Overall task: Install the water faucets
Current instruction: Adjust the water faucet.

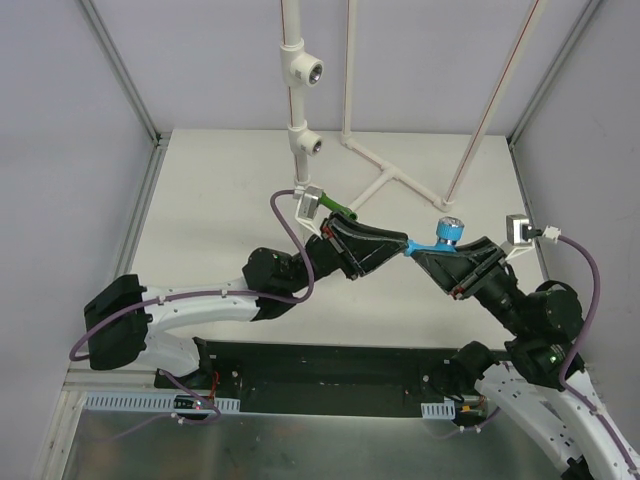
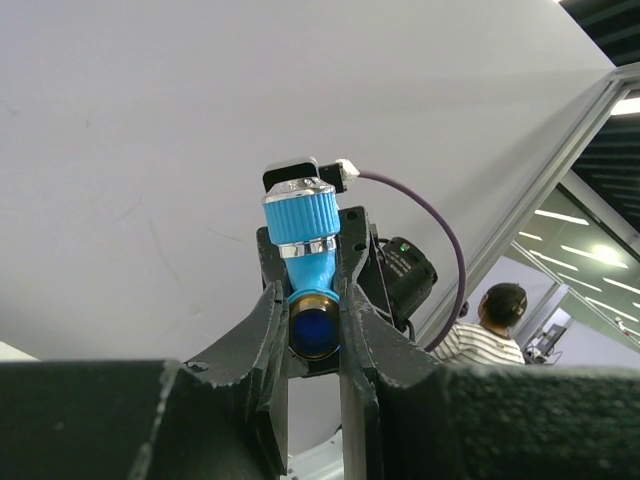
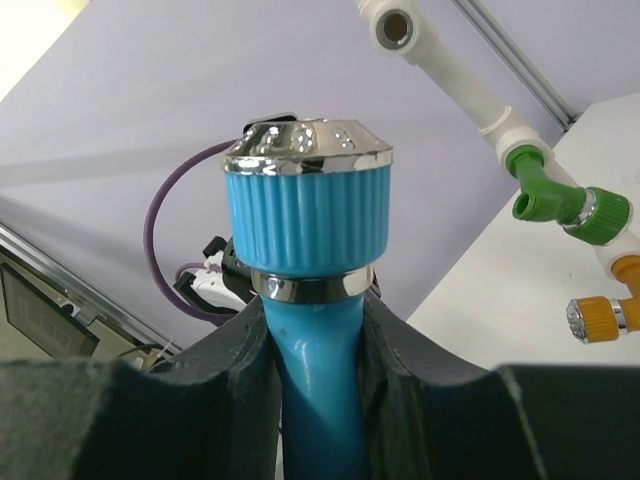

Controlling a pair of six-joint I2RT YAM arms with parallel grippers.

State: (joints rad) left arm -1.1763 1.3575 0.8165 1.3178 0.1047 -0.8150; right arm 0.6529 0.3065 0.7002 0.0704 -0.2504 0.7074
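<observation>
Two look fitted on the white plastic pipe (image 3: pixel 452 80), the green plastic faucet (image 3: pixel 548 190) and the orange plastic faucet (image 3: pixel 600 318); we see the light-blue plastic faucet (image 3: pixel 310 230) uninstalled, pinched mid-air between left gripper (image 2: pixel 312 300) and right gripper (image 3: pixel 315 325).

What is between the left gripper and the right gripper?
The light blue faucet, held by the left gripper and right gripper, seen in the top view.

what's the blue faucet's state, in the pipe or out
Out. The blue faucet is held in the air between the left gripper and right gripper, apart from the white pipe.
</observation>
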